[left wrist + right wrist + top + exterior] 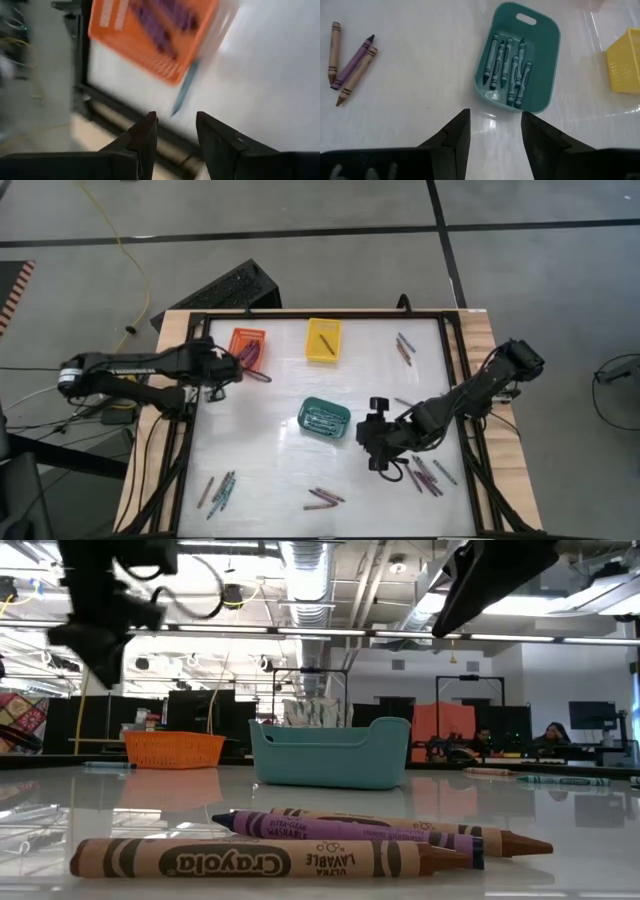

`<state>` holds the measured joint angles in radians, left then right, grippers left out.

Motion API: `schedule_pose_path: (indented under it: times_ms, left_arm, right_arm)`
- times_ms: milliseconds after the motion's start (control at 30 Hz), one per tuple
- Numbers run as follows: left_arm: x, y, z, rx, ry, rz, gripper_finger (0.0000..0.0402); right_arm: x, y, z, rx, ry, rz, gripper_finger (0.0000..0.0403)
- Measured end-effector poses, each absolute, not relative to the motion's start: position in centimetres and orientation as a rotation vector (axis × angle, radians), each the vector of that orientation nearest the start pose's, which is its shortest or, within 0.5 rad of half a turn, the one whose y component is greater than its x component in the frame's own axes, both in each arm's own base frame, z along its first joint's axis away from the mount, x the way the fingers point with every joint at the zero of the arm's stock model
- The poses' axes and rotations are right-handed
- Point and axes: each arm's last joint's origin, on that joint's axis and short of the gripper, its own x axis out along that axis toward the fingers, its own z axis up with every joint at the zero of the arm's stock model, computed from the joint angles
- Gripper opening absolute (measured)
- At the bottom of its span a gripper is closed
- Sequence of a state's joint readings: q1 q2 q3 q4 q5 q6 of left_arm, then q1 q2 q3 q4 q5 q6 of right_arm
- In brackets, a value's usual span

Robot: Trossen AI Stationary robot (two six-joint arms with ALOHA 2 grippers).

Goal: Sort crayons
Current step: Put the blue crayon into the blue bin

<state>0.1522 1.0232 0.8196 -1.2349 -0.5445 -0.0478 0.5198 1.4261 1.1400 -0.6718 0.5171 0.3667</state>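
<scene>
Right gripper [491, 131] open and empty, just right of green basket [325, 418]; left gripper [175, 132] part open, empty, by orange basket [246, 343].
I'd drop the right one square over a single loose crayon [425, 477] nearby, jaws across it.

high: overhead | low: table-level | wrists: downward, close | shared: green basket [325, 418]

Crayons [325, 497] scattered flat, some in baskets [324, 419].

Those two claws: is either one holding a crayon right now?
No. The left claw hangs open by the orange basket, the right claw open near the teal basket; nothing sits between either pair of fingers.
</scene>
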Motion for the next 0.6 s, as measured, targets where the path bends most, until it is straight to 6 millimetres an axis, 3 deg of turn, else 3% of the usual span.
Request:
schedule_pose_path:
  times_ms: [133, 367, 600]
  left_arm:
    - [13.4, 4.0, 24.1, 0.376, 1.507, 0.655, 0.0128]
    - [14.2, 4.4, 23.1, 0.357, 1.46, 0.53, 0.0128]
    - [12.9, 5.7, 20.0, 0.274, 1.578, 0.435, 0.0128]
  right_arm:
    - [25.7, 13.1, 27.8, -0.14, 0.805, -0.139, 0.0168]
    - [26.0, 12.8, 27.8, -0.128, 0.802, -0.128, 0.0168]
    - [26.0, 13.0, 27.8, -0.115, 0.803, -0.112, 0.0168]
